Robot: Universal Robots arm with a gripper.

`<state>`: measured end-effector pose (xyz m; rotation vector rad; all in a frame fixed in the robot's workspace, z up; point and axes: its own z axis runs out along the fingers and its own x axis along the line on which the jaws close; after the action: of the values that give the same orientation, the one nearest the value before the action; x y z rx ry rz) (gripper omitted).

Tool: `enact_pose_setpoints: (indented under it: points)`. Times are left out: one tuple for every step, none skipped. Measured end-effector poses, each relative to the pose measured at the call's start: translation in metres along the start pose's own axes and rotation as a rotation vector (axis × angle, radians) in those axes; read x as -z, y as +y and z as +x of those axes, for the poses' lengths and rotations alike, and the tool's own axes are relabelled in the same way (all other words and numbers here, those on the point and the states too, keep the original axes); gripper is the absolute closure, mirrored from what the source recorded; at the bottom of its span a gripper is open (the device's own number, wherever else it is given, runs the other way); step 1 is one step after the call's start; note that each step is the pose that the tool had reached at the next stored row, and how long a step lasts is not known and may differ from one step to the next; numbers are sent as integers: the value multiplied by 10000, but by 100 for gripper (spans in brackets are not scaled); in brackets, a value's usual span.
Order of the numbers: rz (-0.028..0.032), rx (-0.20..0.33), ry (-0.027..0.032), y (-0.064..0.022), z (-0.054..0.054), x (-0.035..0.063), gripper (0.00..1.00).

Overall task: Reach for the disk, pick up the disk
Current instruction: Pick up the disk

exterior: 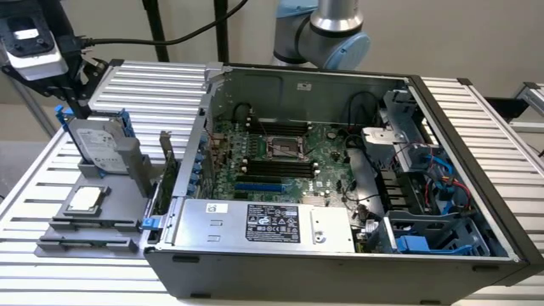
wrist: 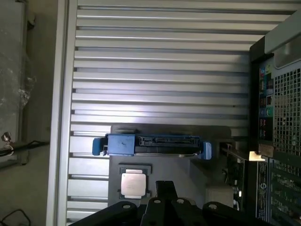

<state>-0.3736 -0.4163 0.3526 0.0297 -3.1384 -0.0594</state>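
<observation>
The disk [exterior: 96, 143] stands on edge in a grey holder [exterior: 119, 167] on the exterior view's left. It is silver-grey with a white label, and a blue caddy frames it. In the wrist view the disk [wrist: 155, 144] appears edge-on, with blue plastic at both ends. My gripper [exterior: 78, 109] hangs just above the disk's upper corner, its dark fingers pointing down. The wrist view puts the gripper [wrist: 165, 188] shut, with nothing between its fingers and a gap between it and the disk.
A small square chip [exterior: 88, 199] lies on a grey tray in front of the holder, also seen as the chip [wrist: 132, 182]. The open computer case [exterior: 442, 115] holds a silver power-supply box [exterior: 264, 223]. Everything rests on a slatted aluminium table [exterior: 153, 83].
</observation>
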Motion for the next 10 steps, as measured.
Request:
enact_pose_setpoints:
  points:
    - [0, 2, -1, 34, 12, -1, 89]
    - [1, 2, -3, 72, 34, -2, 89]
    - [0, 1, -6, 106, 60, -5, 89]
    - [0, 0, -7, 138, 90, -7, 89]
    - [0, 2, -6, 170, 124, -7, 89]
    - [1, 2, -4, 201, 160, -8, 89]
    - [1, 1, -4, 232, 194, -9, 89]
    - [1, 0, -5, 262, 230, -11, 89]
    - [2, 1, -5, 290, 270, -12, 89]
    - [4, 2, -4, 316, 309, -13, 89]
